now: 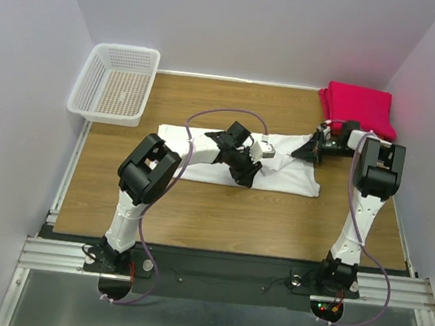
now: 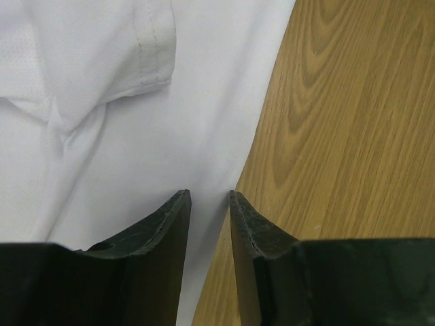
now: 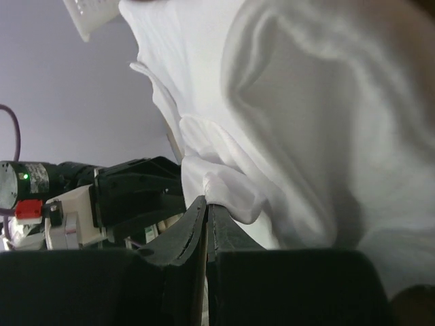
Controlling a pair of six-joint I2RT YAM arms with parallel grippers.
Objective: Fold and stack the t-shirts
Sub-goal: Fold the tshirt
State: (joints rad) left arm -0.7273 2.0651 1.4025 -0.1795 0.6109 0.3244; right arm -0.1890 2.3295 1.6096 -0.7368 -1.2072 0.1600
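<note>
The limp white t-shirt (image 1: 294, 180) is pinched edgewise in the right gripper (image 3: 206, 202); left gripper (image 2: 210, 195) jaws are narrowly parted.

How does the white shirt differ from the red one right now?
The white shirt lies stretched out mid-table, not yet a neat rectangle; the red shirt sits folded in the far right corner. The right gripper pinches the white shirt; the red shirt is ungripped. Both are on the table.
</note>
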